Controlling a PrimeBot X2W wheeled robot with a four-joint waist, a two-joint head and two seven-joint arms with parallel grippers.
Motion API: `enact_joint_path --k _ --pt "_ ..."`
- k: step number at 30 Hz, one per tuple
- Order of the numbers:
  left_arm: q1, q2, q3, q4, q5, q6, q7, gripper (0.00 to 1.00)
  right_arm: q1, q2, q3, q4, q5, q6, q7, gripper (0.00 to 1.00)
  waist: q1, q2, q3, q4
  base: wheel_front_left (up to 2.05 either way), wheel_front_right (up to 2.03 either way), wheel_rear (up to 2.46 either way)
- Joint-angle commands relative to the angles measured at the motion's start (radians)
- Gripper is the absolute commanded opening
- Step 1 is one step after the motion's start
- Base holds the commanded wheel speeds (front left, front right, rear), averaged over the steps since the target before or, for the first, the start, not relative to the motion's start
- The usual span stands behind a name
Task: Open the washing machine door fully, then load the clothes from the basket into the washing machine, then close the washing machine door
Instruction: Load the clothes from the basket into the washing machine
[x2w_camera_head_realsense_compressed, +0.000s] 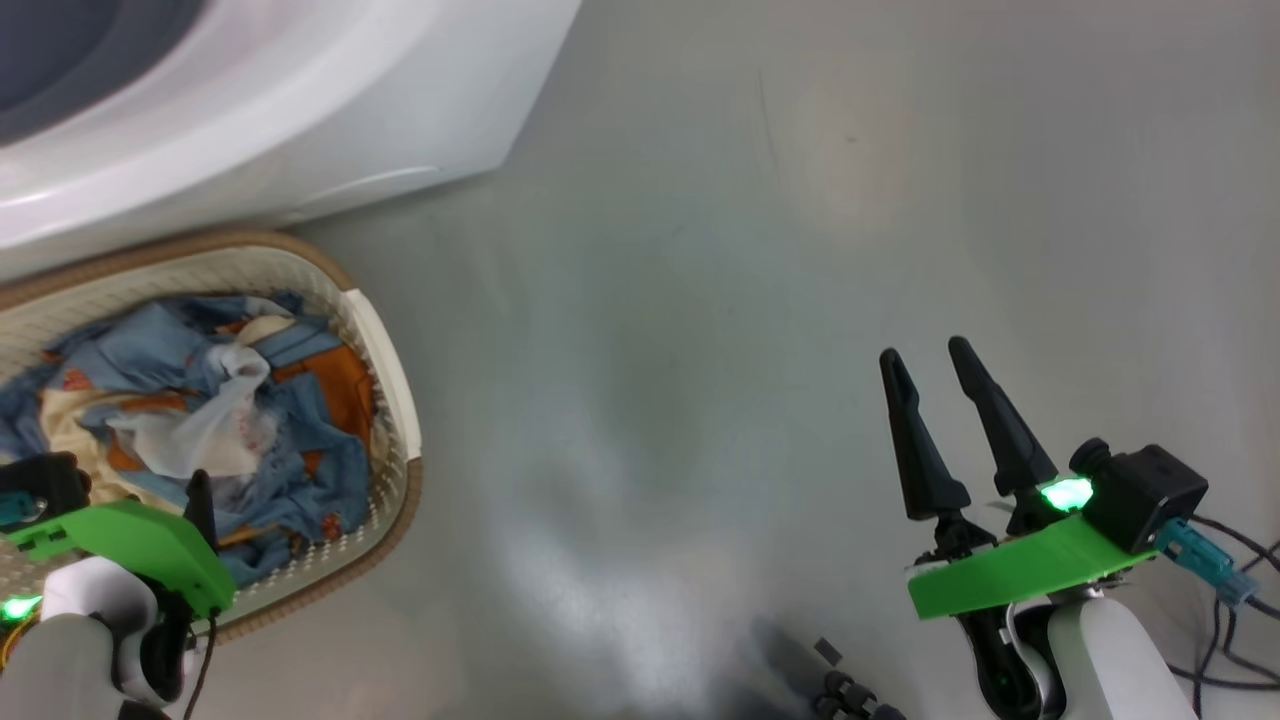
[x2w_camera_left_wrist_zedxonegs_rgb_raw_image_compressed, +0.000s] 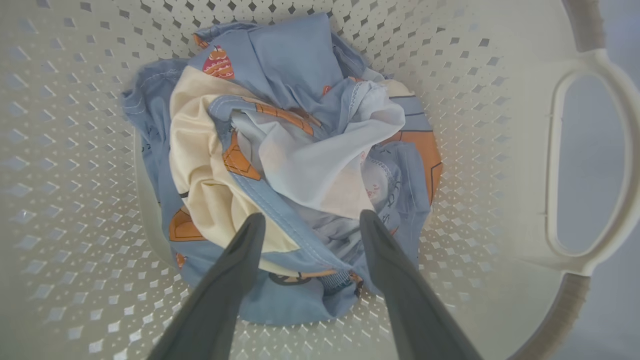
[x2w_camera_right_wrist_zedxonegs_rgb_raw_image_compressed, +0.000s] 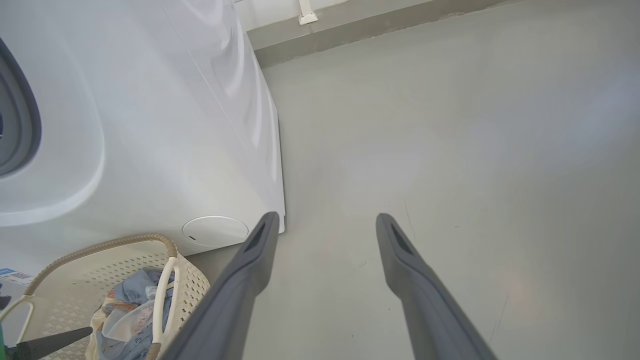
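The cream perforated basket (x2w_camera_head_realsense_compressed: 395, 400) stands on the floor in front of the white washing machine (x2w_camera_head_realsense_compressed: 300, 100). It holds the clothes (x2w_camera_head_realsense_compressed: 230, 420), a heap of light blue, cream and white cloth with orange prints. My left gripper (x2w_camera_left_wrist_zedxonegs_rgb_raw_image_compressed: 312, 219) hangs open just above the clothes (x2w_camera_left_wrist_zedxonegs_rgb_raw_image_compressed: 300, 130), inside the basket's walls (x2w_camera_left_wrist_zedxonegs_rgb_raw_image_compressed: 75, 125), with nothing between its fingers. One of its fingers (x2w_camera_head_realsense_compressed: 200, 500) points down into the pile. My right gripper (x2w_camera_head_realsense_compressed: 925, 355) is open and empty over bare floor, well to the right of the basket. The washing machine door is partly in view.
The grey gasket (x2w_camera_right_wrist_zedxonegs_rgb_raw_image_compressed: 15, 110) shows at the machine's front, with a round cover (x2w_camera_right_wrist_zedxonegs_rgb_raw_image_compressed: 215, 230) low on its corner. The basket's side handle (x2w_camera_left_wrist_zedxonegs_rgb_raw_image_compressed: 590, 160) faces the open grey floor (x2w_camera_head_realsense_compressed: 700, 300). Cables (x2w_camera_head_realsense_compressed: 1230, 620) trail at the lower right.
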Motion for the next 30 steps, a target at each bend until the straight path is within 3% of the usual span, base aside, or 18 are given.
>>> enact_joint_path --k 1,30 --pt "-0.007 0.037 0.027 -0.001 0.002 0.009 0.007 1.0 0.004 -0.006 0.022 -0.022 0.013 0.002 -0.012 1.0 0.0 -0.0001 0.037 -0.02 0.0 0.0 0.0" --pt "-0.14 0.097 0.002 0.086 0.0 0.019 0.002 1.0 -0.034 -0.005 0.03 -0.046 0.016 0.002 -0.012 1.0 0.0 -0.0001 0.15 -0.044 0.0 0.0 0.0"
